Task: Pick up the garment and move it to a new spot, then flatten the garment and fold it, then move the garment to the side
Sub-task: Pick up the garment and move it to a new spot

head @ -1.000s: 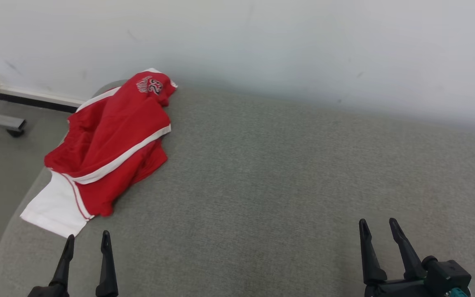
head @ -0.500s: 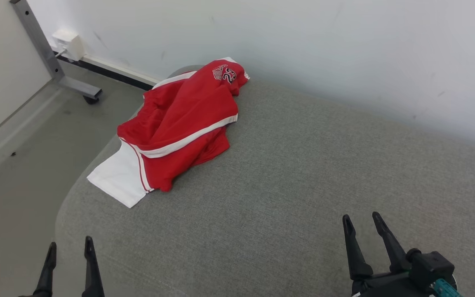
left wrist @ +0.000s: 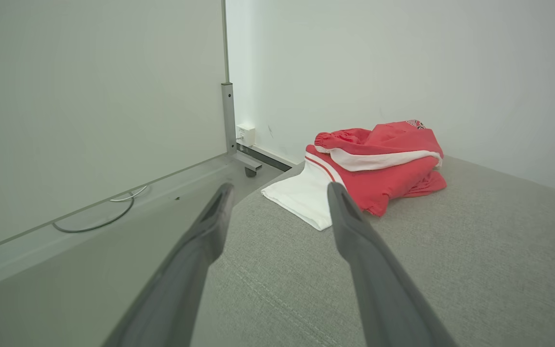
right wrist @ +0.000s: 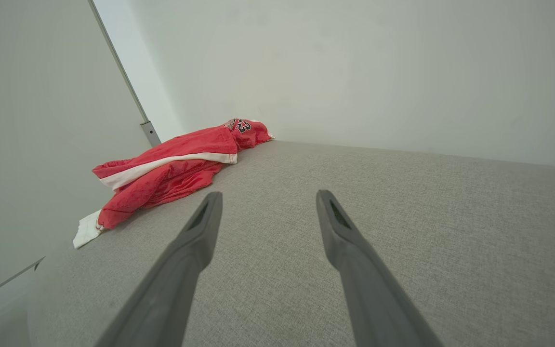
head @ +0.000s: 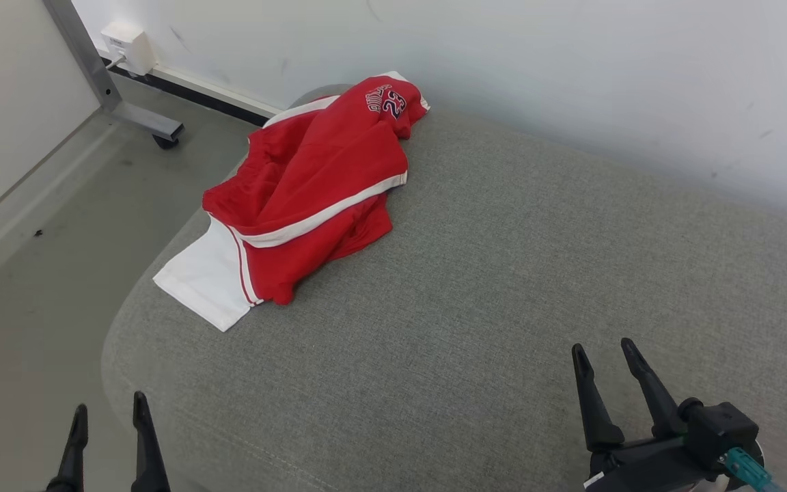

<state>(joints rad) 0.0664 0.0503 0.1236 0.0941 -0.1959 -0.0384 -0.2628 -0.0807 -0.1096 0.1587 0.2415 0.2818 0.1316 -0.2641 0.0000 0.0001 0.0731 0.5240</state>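
Note:
The garment (head: 311, 198) is a crumpled red pair of shorts with white stripes and a white panel, lying at the far left corner of the grey cushioned surface (head: 503, 287). It also lies ahead in the left wrist view (left wrist: 378, 168) and far left in the right wrist view (right wrist: 171, 168). My left gripper (head: 108, 411) hangs open at the lower left, off the cushion's near left edge, well short of the garment. My right gripper (head: 605, 355) stands open over the near right of the cushion, nothing between its fingers.
A white wall runs behind the cushion. On the floor to the left stand a metal post on a wheeled foot (head: 154, 130) and a white wall box (head: 127, 44). A cable (left wrist: 99, 217) lies along the floor by the left panel.
The camera has swung left, so the whole picture has shifted and more floor shows. The garment lies as before. Both grippers stay open near the bottom.

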